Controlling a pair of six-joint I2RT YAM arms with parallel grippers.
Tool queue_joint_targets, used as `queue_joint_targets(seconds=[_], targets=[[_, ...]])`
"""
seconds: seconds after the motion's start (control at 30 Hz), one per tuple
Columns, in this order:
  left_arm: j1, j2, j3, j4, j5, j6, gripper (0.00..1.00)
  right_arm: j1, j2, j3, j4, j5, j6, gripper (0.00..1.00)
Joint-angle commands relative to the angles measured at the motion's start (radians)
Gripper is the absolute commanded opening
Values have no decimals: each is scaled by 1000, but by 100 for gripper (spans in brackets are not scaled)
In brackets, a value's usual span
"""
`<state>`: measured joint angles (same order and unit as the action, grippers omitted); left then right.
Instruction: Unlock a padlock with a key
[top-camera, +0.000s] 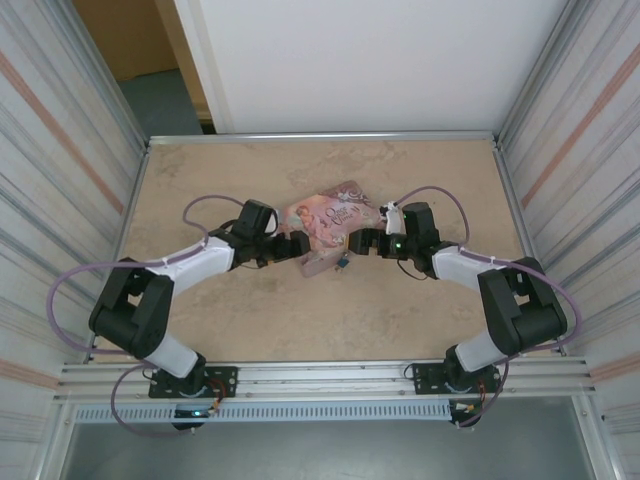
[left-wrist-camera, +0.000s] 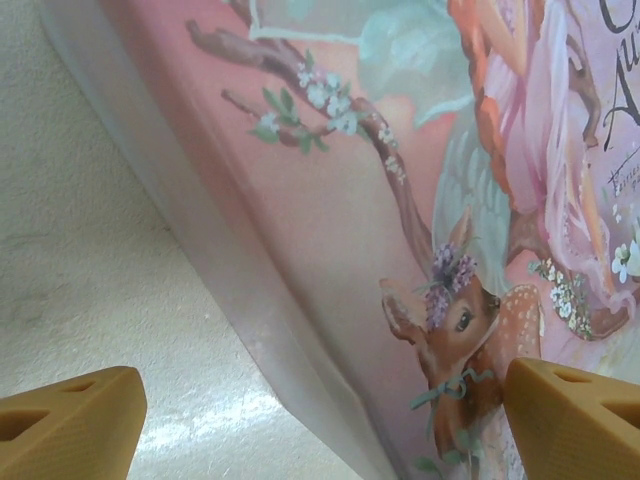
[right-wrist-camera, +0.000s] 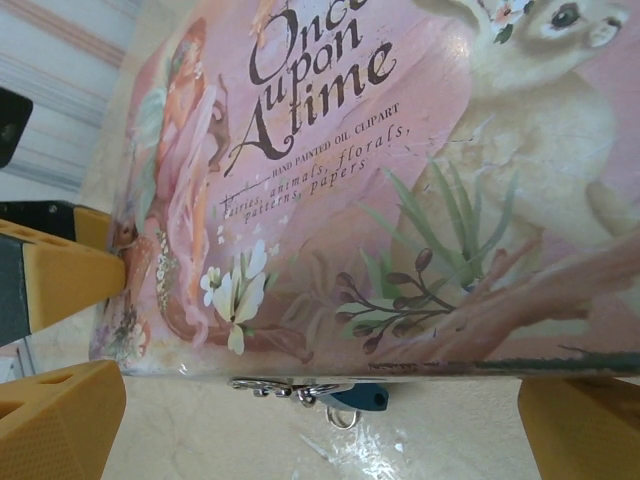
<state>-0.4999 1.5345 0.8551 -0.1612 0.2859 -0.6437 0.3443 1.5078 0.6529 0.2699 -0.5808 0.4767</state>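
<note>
Landmark: pink rectangular illustrated tin box (top-camera: 325, 222), lying flat in the middle of the beige table (top-camera: 250, 320). I give every place below relative to this tin.
Padlock: tiny dark padlock with a bluish-teal part (right-wrist-camera: 358, 397), hanging from the metal clasp at the tin's near edge. From overhead it is a small blue speck (top-camera: 343, 262) just off that edge.
Key: small silvery metal rings (right-wrist-camera: 275, 387) lie along the same tin edge, touching the padlock. I cannot pick out a key blade, nor tell whether anything sits in the keyhole.
Left claw (top-camera: 297, 247): at the tin's left side, jaws spread wide, nothing held. Its own camera shows the tin's lid and rim ahead of the open claw (left-wrist-camera: 320, 425).
Right claw (top-camera: 362, 240): at the tin's right side, jaws as wide as they go, empty. In its own view the padlock lies just ahead of the claw (right-wrist-camera: 320, 430), between the two fingers.
Contact: one left fingertip (right-wrist-camera: 70, 275) looks pressed against the tin's far end; I am not certain of it.
Done so far: nothing I can confirm. Padlock and rings are still at the tin's clasp; the shackle is too small to read.
Left to do: my judgement is almost all of it: steady the padlock, take the key, insert, turn.
</note>
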Motion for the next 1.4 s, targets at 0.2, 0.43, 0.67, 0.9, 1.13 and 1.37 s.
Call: queue_joint_targets(seconds=[0.2, 0.43, 0.67, 0.9, 1.13, 1.37], targets=[[9, -82, 19, -98, -4, 7, 92, -15, -67, -57, 24, -18, -55, 99], [19, -221, 41, -158, -29, 21, 85, -16, -193, -153, 18, -44, -57, 95], [-6, -218, 131, -234, 17, 70, 52, -14, -214, -226, 144, -120, -43, 81], [-54, -100, 233, -218, 74, 87, 37, 19, -161, -238, 256, -107, -49, 75], [-80, 15, 311, -207, 103, 88, 32, 52, -92, -238, 320, -66, -57, 73], [-86, 85, 321, -200, 104, 75, 27, 70, -42, -238, 356, -47, -74, 70]])
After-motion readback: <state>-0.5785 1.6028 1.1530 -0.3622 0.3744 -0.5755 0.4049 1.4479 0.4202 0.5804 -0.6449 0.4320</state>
